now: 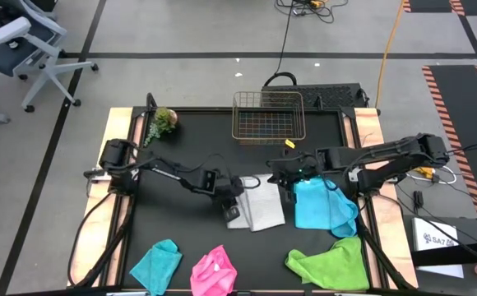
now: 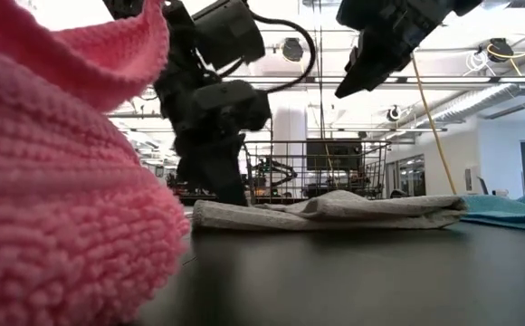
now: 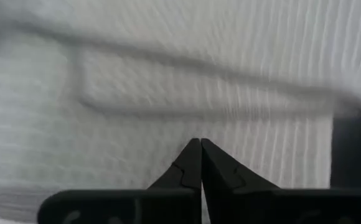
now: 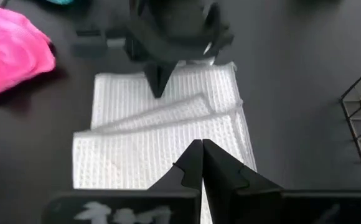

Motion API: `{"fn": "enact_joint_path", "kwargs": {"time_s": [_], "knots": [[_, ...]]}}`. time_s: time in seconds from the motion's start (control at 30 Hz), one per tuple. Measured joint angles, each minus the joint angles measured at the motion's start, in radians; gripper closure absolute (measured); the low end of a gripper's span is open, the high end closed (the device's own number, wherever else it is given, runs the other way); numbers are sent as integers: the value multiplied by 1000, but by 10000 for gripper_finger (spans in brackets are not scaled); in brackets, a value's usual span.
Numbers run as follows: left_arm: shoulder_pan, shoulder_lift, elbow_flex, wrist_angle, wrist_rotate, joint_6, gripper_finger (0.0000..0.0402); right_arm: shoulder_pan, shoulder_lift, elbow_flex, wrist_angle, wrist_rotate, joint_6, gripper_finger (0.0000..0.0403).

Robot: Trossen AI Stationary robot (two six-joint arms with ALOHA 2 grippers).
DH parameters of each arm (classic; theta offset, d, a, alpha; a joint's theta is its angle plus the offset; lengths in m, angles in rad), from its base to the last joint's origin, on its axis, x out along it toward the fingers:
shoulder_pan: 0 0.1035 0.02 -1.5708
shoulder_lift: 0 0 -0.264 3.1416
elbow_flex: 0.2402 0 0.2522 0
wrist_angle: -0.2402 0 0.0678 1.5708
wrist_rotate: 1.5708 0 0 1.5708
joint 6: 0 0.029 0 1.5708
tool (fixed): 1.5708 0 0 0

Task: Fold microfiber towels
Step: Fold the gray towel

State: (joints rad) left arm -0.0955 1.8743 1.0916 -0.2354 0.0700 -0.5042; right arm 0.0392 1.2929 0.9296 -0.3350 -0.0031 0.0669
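1. Judging the risk first: the white towel (image 1: 259,207) lies partly folded at the middle of the black table (image 1: 189,247), with loose layers and a raised ridge along its top. The left end effector (image 1: 232,205) stands at its left edge, fingers pressed together with no cloth visibly pinched between them; pulling away carelessly could drag the edge and undo the fold.
2. The right end effector (image 1: 292,182) hangs above the white towel's right side, also pressed together and empty. Coming down there, it could snag the blue towel (image 1: 322,205), which lies just beside the white towel on its right, touching or nearly so.
3. The other cloths sit nearer the front edge than the white towel: the teal towel (image 1: 156,265) and pink towel (image 1: 213,271) to its left, the green towel (image 1: 331,263) to its right, all crumpled and unfolded.
4. Behind the white towel stand a wire basket (image 1: 268,117) and, farther left, a small plant (image 1: 163,122).
5. Around the table are grey floor, cables and an office chair (image 1: 16,41); the low view shows a bright workshop beyond.
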Motion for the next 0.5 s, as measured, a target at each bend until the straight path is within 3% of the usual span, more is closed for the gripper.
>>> {"fn": "enact_joint_path", "kwargs": {"time_s": [0.27, 0.5], "knots": [[78, -72, 2, -93, -52, -85, 399, 17, 127, -74, 89, -80, 87, 403], [142, -60, 2, -124, 88, -239, 377, 28, 177, -75, 111, -80, 96, 403]]}}
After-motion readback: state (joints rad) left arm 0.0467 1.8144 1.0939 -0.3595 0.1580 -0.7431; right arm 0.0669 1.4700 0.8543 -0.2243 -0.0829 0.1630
